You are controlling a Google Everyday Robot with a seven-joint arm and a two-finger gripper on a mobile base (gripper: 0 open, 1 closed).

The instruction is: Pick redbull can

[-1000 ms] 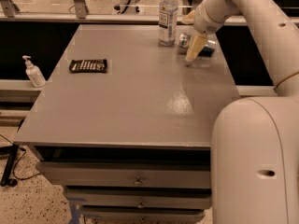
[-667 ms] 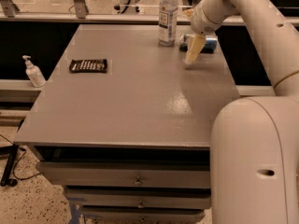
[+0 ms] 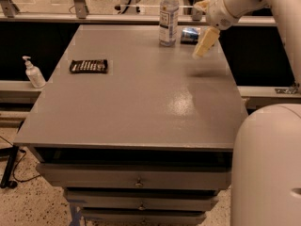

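The redbull can lies on its side at the far right of the grey table, just right of the water bottle. It is silver and blue, with part of it in shadow. My gripper hangs above the table just right of the can, apart from it. It is open and holds nothing. One cream finger points down toward the table top beside the can.
A clear water bottle with a white label stands upright just left of the can. A dark flat packet lies at the table's left. A white pump bottle stands on a ledge beyond the left edge. My white base fills the lower right.
My gripper has moved a little right and up, off the can. The can, which it covered before, now shows on the table.
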